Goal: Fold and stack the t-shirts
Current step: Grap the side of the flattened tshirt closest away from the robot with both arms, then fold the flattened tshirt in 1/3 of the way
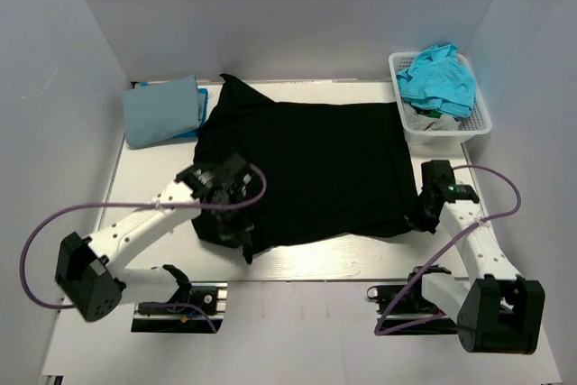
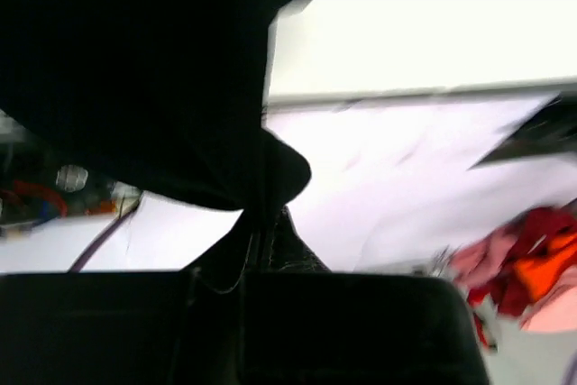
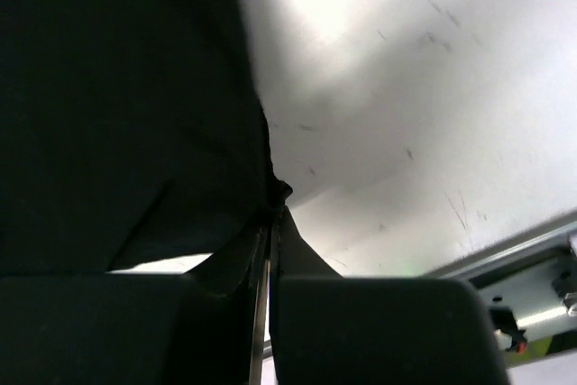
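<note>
A large black t-shirt (image 1: 311, 169) lies spread over the middle of the table. My left gripper (image 1: 242, 223) is shut on its near left edge, and the cloth (image 2: 135, 69) hangs from the jaws in the left wrist view. My right gripper (image 1: 420, 214) is shut on its near right corner, and the cloth (image 3: 117, 105) is pinched between the closed jaws in the right wrist view. A folded dusty light blue t-shirt (image 1: 162, 110) lies at the back left, on a turquoise one (image 1: 204, 105). A bright turquoise t-shirt (image 1: 439, 78) is heaped in the basket.
A white slotted plastic basket (image 1: 473, 128) stands at the back right with grey cloth (image 1: 433, 121) under the turquoise shirt. White walls close in the table at the left, back and right. The table's near edge (image 1: 315, 272) runs just in front of the shirt.
</note>
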Robot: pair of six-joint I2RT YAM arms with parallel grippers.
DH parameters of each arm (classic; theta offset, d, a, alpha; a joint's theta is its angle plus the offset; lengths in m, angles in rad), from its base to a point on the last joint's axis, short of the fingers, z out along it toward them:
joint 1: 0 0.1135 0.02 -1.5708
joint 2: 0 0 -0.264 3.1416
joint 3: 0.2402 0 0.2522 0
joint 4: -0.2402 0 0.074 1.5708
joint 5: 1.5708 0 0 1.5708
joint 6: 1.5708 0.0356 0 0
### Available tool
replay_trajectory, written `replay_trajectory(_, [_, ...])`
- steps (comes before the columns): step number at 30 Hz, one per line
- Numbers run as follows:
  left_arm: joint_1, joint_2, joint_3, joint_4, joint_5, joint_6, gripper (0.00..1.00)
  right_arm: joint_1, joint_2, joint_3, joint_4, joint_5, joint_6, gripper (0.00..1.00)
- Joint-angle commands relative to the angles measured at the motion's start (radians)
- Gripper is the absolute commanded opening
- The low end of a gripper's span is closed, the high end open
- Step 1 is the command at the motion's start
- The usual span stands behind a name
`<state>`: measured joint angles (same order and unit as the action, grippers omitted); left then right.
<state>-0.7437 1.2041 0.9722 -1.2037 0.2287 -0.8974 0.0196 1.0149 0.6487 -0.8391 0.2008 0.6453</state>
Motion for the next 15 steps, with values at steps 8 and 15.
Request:
replay_trajectory(8, [0.109,0.21,0.4,0.021,-0.359,0.101,0.0,0.023,0.134,0.215,0.109,-0.032,-0.151,0.0])
replay_trajectory(15, [0.237,0.288,0.52,0.068,-0.48,0.181,0.0,0.022,0.287,0.399,0.109,0.009,-0.168,0.0])
